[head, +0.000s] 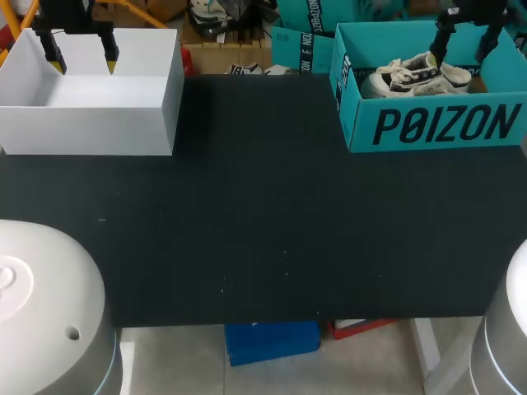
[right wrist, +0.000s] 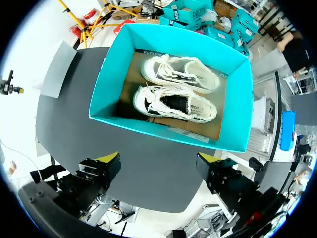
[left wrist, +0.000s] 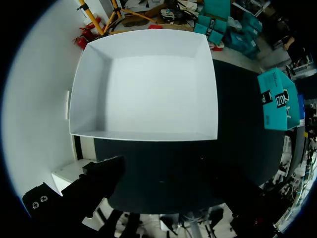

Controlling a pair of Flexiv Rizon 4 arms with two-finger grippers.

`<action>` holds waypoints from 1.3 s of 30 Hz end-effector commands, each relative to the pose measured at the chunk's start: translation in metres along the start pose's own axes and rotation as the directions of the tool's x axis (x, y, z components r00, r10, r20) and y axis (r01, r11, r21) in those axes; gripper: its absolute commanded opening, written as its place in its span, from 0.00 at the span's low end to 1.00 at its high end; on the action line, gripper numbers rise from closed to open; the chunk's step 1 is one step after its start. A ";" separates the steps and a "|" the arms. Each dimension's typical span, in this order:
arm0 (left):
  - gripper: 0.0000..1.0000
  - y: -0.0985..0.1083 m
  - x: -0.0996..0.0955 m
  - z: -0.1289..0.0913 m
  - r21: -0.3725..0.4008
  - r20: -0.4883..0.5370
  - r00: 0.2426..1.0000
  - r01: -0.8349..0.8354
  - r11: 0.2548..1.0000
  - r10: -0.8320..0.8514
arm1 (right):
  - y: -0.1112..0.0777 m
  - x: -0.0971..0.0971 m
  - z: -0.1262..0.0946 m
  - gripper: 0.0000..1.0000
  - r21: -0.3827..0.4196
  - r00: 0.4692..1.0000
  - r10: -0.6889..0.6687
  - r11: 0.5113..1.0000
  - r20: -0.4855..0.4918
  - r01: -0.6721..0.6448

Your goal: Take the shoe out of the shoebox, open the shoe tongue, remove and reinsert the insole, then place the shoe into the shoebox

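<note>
Plainly, the right gripper [right wrist: 159, 161] is spread wide with nothing between its yellow tips, hanging above the teal shoebox [right wrist: 163, 130] at the far right of the table [head: 263, 230]. The left gripper [head: 82, 59] is likewise parted and empty, poised over the open white box [head: 90, 123] at the far left, well apart from the work. Inside the shoebox two pale low-top shoes lie side by side on a brown liner, openings up. The nearer shoe [right wrist: 176, 104] sits just ahead of the right gripper and the farther shoe [right wrist: 181, 74] lies behind it by the back wall, so close that I cannot tell whether they touch. No step of the task looks begun, so lifting one shoe out seems to be the job in hand. The hazards, as I judge them, come from crowding. A finger lowered between the pair could nudge or snag the neighbour, and loose laces or frayed edging might drag both shoes up together. A descent too near the rim could strike the cardboard wall and shove or tip the light box — nothing appears to pin it down. A pinch on soft canvas alone may fold the upper and let the shoe slip; a hold across the sole and collar looks safer.
</note>
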State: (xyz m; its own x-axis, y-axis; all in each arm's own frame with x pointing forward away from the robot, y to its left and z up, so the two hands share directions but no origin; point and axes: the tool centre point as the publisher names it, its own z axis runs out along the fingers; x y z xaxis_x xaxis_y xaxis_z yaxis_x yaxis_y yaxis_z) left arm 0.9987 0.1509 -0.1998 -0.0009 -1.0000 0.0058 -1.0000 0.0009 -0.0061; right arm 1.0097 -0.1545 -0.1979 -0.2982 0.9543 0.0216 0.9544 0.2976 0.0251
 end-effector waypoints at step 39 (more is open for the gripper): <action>1.00 0.001 0.000 0.000 0.000 0.001 1.000 0.001 1.000 -0.001 | 0.056 -0.072 0.026 1.00 0.014 0.300 -0.952 0.301 0.062 0.954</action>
State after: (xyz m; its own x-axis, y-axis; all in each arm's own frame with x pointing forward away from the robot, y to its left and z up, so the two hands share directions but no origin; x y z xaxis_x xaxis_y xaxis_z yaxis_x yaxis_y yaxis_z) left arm 0.9986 0.1509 -0.1998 -0.0009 -1.0000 0.0058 -1.0000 0.0009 -0.0061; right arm 1.0714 -0.2032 -0.2182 -0.9943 0.0078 -0.1067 0.0080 1.0000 -0.0009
